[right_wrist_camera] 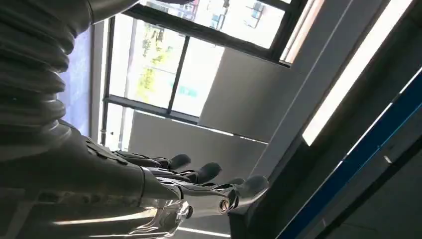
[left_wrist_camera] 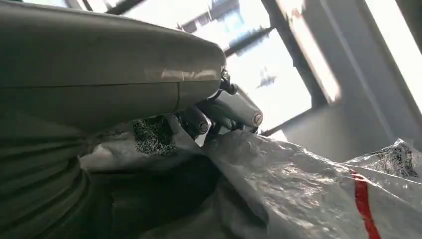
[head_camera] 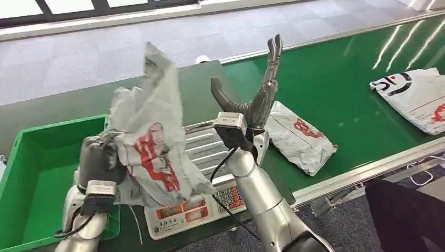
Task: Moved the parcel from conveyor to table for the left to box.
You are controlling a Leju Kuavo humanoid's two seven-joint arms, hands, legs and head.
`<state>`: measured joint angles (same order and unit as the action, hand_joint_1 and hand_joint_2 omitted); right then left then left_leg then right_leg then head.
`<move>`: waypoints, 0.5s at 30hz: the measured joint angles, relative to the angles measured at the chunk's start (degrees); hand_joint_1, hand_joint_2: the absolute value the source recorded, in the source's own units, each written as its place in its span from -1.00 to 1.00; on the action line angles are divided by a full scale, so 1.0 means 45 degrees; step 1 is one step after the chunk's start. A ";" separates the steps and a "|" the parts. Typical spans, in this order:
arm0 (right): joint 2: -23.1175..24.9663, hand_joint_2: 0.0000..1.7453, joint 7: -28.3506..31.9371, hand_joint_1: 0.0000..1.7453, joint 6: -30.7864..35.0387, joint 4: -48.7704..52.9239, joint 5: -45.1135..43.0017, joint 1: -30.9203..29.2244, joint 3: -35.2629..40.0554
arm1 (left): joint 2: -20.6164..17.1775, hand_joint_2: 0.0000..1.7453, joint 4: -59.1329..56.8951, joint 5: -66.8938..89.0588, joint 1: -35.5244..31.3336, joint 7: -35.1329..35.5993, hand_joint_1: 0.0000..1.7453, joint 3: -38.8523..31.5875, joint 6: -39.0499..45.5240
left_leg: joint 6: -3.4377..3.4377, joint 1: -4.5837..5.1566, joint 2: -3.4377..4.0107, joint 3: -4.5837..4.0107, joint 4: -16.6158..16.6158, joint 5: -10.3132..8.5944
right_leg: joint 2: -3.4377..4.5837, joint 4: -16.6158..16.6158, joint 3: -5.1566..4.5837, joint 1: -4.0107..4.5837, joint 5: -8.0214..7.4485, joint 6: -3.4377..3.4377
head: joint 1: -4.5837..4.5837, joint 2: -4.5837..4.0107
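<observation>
From the head camera I see my left hand [head_camera: 99, 164] raised over the green bin's right edge, its fingers clamped on a crumpled white parcel [head_camera: 152, 142] with red print; the bag stands up out of the grip and drapes down over the left part of the scale, so it is held in the air between the green bin [head_camera: 36, 178] on my left and the belt [head_camera: 336, 89] on my right. My right hand [head_camera: 257, 89] is lifted above the scale's far edge, palm up, fingers stretched upward and thumb splayed to the side, holding nothing. Just beside it, on the belt, lies a second white bag [head_camera: 302, 137], flat and near the belt's near rail, and a third bag [head_camera: 414, 100] rests well apart at the right edge. A dark shape [head_camera: 404, 215] sits at the lower right corner; I cannot tell what it is. On the left wrist camera the grey thumb cover takes up much of the picture, and the fingers [left_wrist_camera: 234, 110] press down into the wrinkled plastic of the parcel [left_wrist_camera: 278, 184], which carries a red stripe and a patch of dark print; windows glare behind. On the right wrist camera the hand [right_wrist_camera: 164, 184] points toward a ceiling and bright windows, its dark fingers [right_wrist_camera: 199, 173] spread apart and straight with only air between them.
</observation>
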<state>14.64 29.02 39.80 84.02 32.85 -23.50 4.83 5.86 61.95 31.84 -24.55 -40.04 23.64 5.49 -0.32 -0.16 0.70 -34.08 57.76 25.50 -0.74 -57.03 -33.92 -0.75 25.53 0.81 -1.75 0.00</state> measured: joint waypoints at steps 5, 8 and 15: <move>0.0019 1.00 0.0900 -1.00 0.0015 -0.0010 -0.0311 0.0356 -0.0404 | 0.0286 1.00 0.3156 -0.0747 0.0547 0.0670 1.00 -0.3370 0.3982 | -0.0001 -0.0007 -0.0004 -0.0004 0.0000 0.0000 | -0.0004 0.0000 0.0000 0.0008 0.0004 -0.0005 | 0.0005 0.0000; 0.0019 1.00 0.0977 -1.00 0.0015 -0.0039 -0.0364 0.0357 -0.0428 | 0.0311 1.00 0.3617 -0.0743 0.0547 0.0738 1.00 -0.3836 0.4219 | 0.0000 -0.0006 -0.0005 -0.0004 0.0000 -0.0001 | -0.0006 0.0001 0.0000 0.0007 0.0004 -0.0005 | 0.0004 0.0004; 0.0092 1.00 0.1026 -1.00 0.0015 -0.0039 -0.0326 0.0363 -0.0646 | 0.0417 1.00 0.3967 0.1514 0.0469 0.1395 1.00 -0.4306 0.6721 | 0.0000 -0.0003 -0.0002 -0.0005 0.0000 -0.0001 | -0.0003 0.0001 -0.0002 0.0005 0.0002 -0.0004 | 0.0000 0.0000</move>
<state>15.06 33.64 39.87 83.84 31.39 -21.87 1.92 7.74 79.80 38.66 -22.44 -33.76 4.27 35.74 -0.32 -0.18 0.69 -34.10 57.76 25.50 -0.75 -57.03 -33.93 -0.73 25.54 0.79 -1.75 0.00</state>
